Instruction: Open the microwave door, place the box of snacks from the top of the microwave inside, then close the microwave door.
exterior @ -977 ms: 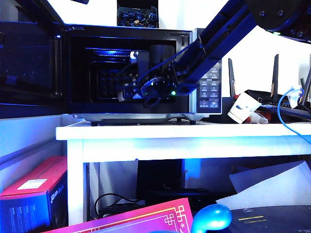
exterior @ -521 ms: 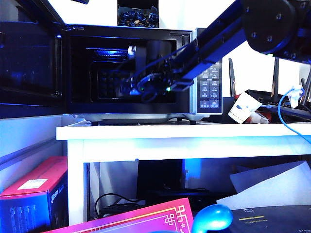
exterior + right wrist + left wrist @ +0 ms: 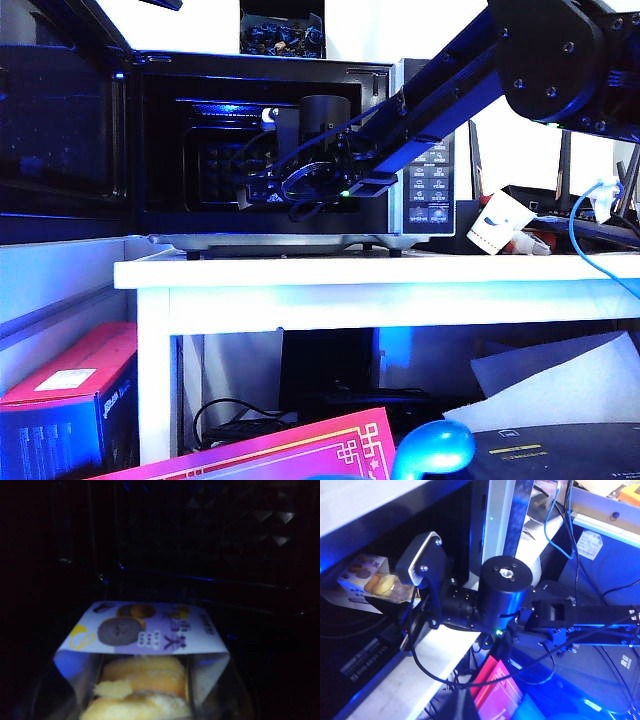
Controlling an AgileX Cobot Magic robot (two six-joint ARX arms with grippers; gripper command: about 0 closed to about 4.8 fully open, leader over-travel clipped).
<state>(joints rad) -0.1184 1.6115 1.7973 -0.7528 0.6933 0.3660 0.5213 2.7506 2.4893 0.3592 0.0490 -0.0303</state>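
Observation:
The black microwave stands on a white table, and the microwave door is swung wide open to the left. My right arm reaches into the dark cavity. My right gripper is shut on the box of snacks, a clear box with a printed paper band and pale yellow cakes. In the left wrist view the box of snacks sits just ahead of that gripper, low inside the cavity. In the exterior view the right gripper hides the box. My left gripper just shows at the top edge of the exterior view.
A black box of blue wrappers sits on top of the microwave. The white table also carries a router with antennas, a small carton and a blue cable. Boxes lie under the table.
The right arm's elbow has sunk and come closer to the camera, while its gripper stays inside the cavity with the box. The door has not moved.

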